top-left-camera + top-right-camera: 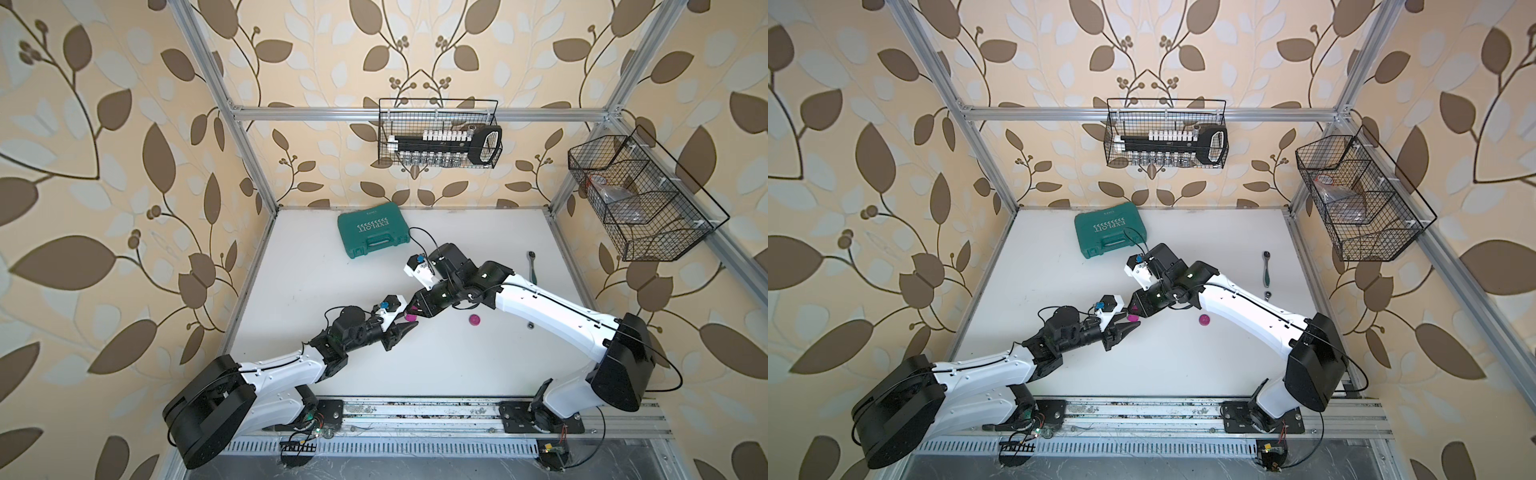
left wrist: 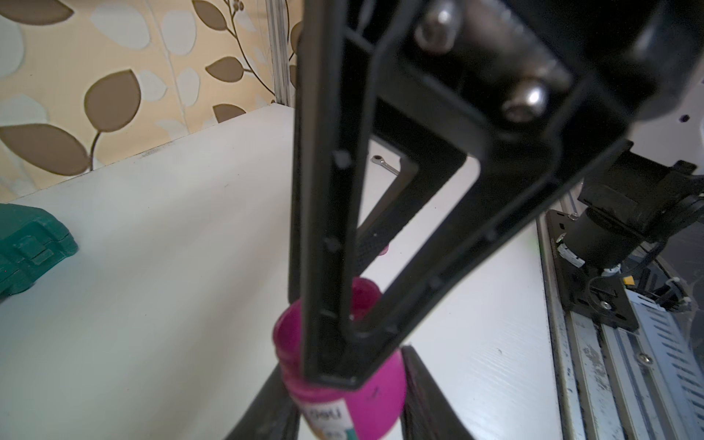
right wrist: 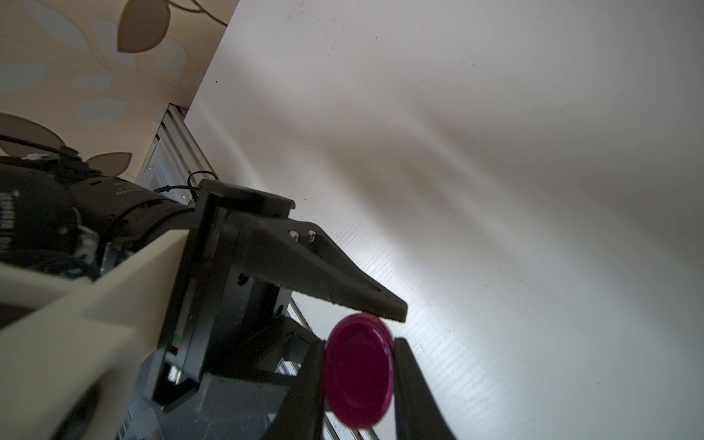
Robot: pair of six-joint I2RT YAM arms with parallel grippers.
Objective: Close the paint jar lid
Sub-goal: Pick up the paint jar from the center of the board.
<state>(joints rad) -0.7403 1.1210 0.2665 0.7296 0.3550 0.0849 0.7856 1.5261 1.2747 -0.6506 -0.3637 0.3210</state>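
In both top views the tiny magenta-pink plastic paint jar (image 1: 411, 318) (image 1: 1133, 318) hung over the middle of the white desk (image 1: 374, 374), between the left pincer (image 1: 407, 325) and the right pincer (image 1: 415, 311), which met tip to tip; the flat round magenta-pink lid (image 1: 474, 319) lay apart on the desk, beside the right forearm; a green plastic tool case (image 1: 372, 232) sat toward the far edge. In the left wrist view the left pincer's fingers (image 2: 423, 396) stood part open around the jar's labelled body (image 2: 365, 396); the right pincer's fingers (image 2: 324, 266) gripped its uncapped neck. In the right wrist view the jar's round end (image 3: 358, 373) sat clamped between the right pincer's fingers (image 3: 415, 396); the left pincer's finger (image 3: 335, 278) reached just beside it.
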